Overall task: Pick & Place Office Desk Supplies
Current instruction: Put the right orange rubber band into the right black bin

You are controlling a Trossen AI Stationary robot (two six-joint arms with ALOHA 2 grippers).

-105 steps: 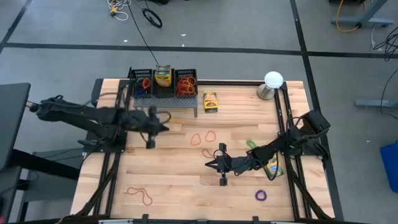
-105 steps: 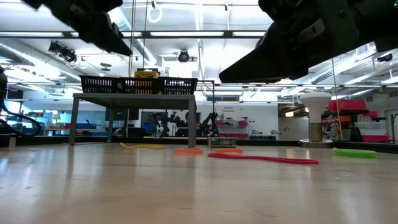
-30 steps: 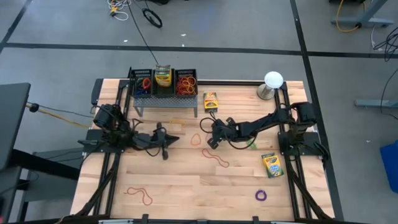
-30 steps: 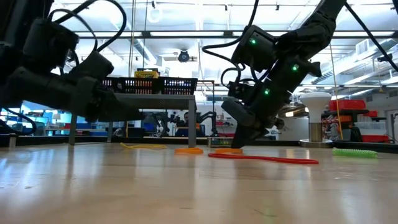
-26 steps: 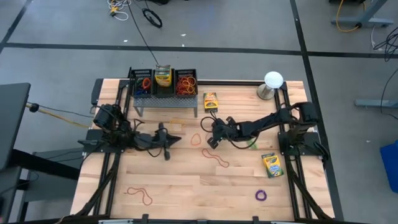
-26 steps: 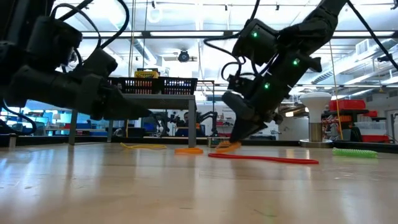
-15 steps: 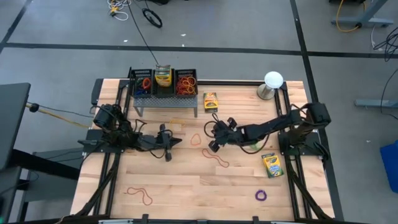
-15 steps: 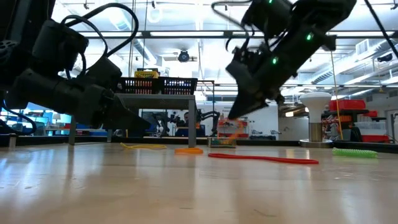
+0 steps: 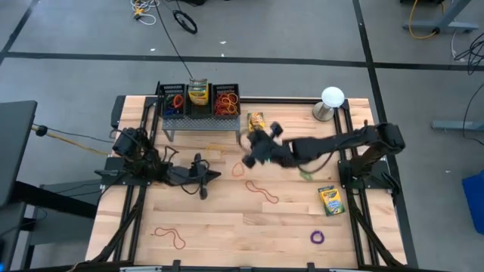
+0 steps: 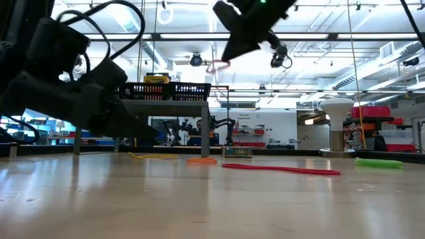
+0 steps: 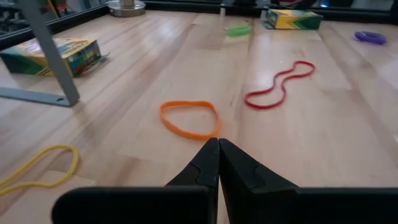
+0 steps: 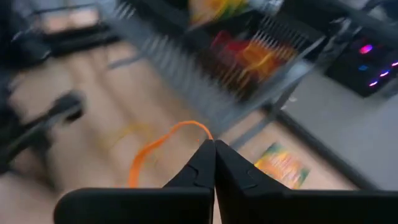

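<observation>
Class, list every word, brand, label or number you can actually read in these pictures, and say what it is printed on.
None can be read.
Crayon boxes: yellow-and-green printing, too small or blurred to read.
Signs in the room behind the table: too small to read.

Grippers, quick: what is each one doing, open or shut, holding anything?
Left gripper: jaws shut, holding nothing, low over the table.
Right gripper: jaws shut on an orange rubber band, lifted.
</observation>
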